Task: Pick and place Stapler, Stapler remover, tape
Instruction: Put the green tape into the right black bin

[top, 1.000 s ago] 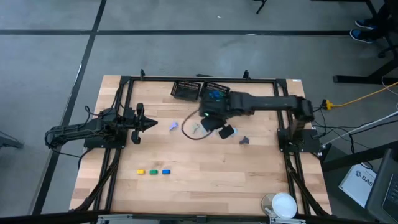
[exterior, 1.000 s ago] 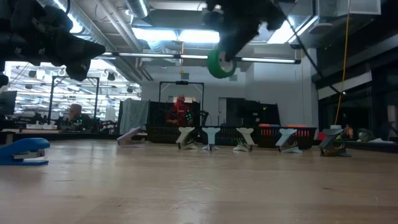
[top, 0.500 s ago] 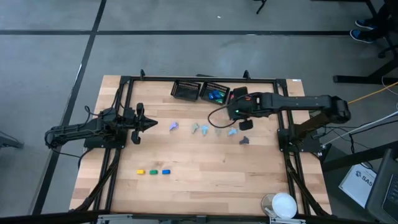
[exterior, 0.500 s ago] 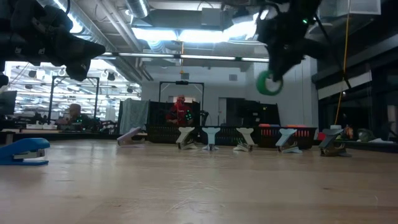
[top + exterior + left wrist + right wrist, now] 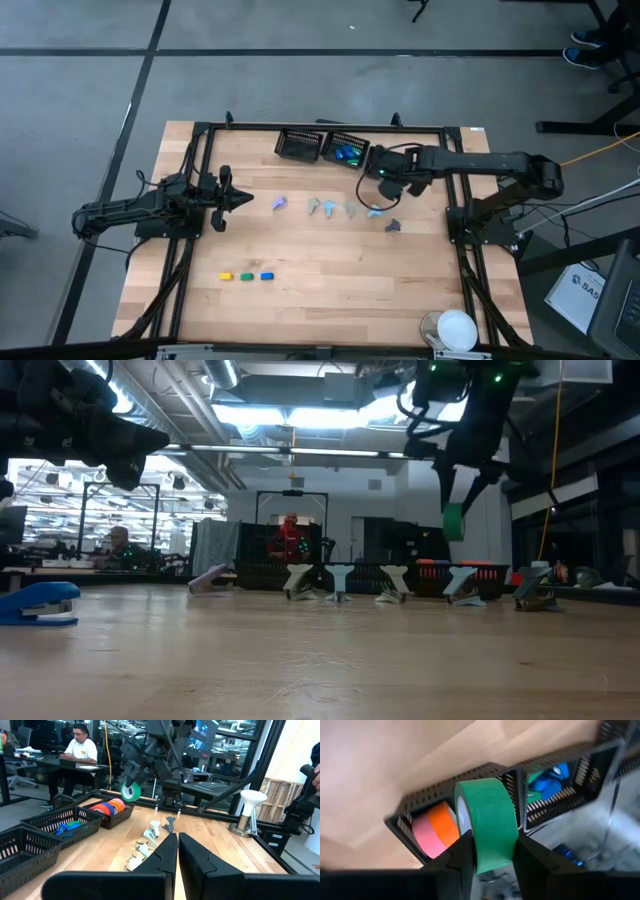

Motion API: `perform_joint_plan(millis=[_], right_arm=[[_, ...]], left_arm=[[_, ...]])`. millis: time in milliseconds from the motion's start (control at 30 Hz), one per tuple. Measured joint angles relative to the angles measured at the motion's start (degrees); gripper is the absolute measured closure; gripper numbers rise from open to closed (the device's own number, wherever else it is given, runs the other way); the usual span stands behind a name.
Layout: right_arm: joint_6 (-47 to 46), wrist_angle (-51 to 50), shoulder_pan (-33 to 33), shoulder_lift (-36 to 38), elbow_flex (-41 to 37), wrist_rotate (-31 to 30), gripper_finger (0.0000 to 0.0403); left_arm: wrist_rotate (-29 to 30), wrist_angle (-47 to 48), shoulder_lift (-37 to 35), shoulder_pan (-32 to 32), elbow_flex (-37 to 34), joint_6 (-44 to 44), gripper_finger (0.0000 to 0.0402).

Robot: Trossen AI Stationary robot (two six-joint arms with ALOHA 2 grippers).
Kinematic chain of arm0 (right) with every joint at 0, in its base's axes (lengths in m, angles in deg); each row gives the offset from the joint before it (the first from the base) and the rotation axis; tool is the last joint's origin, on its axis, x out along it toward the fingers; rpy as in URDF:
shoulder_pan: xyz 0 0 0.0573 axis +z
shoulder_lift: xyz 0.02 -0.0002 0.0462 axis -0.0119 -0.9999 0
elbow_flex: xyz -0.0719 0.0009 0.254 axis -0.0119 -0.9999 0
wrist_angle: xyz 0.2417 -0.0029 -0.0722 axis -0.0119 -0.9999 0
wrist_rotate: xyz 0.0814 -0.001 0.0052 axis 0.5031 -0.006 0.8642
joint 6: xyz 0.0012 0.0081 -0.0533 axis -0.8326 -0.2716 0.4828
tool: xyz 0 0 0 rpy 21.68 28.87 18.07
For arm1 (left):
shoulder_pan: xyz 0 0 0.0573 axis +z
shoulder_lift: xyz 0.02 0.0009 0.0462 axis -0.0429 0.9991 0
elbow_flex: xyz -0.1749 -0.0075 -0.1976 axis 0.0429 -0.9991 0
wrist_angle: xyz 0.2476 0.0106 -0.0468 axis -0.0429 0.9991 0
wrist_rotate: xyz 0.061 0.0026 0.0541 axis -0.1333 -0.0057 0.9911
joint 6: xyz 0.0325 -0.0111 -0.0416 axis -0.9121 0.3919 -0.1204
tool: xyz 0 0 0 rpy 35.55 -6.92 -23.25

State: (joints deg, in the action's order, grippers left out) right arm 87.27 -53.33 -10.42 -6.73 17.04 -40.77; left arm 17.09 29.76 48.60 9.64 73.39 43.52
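Observation:
A green tape roll (image 5: 487, 820) hangs in my right gripper (image 5: 386, 178), which is shut on it over the far right basket (image 5: 112, 810). Orange and pink rolls (image 5: 436, 836) lie in that basket. In the low view the green tape roll (image 5: 453, 520) shows edge-on, well above the table. A row of pastel staple removers (image 5: 330, 208) stands on the wood at mid-table. Yellow, green and blue small staplers (image 5: 246, 275) sit near the front; the blue one (image 5: 40, 603) shows in the low view. My left gripper (image 5: 240, 200) waits shut at the table's left. My right gripper pinches the green roll across its width, one finger (image 5: 462, 852) on each flat side, near the rim (image 5: 492, 855) closest to the wrist. The fingers slant down from the table's right. The roll stands on edge below them, lifted clear above the basket.
Two more black baskets stand along the far edge: one (image 5: 298, 145) bare, one (image 5: 345, 152) with blue and green items. A white lamp-like stand (image 5: 458, 328) sits at the near right corner. The black frame rail (image 5: 320, 127) borders the table. A person (image 5: 80, 745) sits beyond.
My right gripper has carried the green roll from above mid-table toward the far right basket and down, rolling its wrist. In the low view the roll has turned from face-on to edge-on. It stays clear of everything.

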Motion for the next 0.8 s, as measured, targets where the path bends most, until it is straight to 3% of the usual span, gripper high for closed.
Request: perform_joint_plan(millis=[300, 800], right_arm=[[15.6, 3.4, -5.2, -4.2, 0.0, 0.0, 0.0279], [20.1, 5.0, -8.6, -8.6, 0.0, 2.7, 0.0269]], left_arm=[[0.0, 0.0, 0.0, 0.0, 0.0, 0.0, 0.0393], [0.0, 0.0, 0.0, 0.0, 0.0, 0.0, 0.0393]])
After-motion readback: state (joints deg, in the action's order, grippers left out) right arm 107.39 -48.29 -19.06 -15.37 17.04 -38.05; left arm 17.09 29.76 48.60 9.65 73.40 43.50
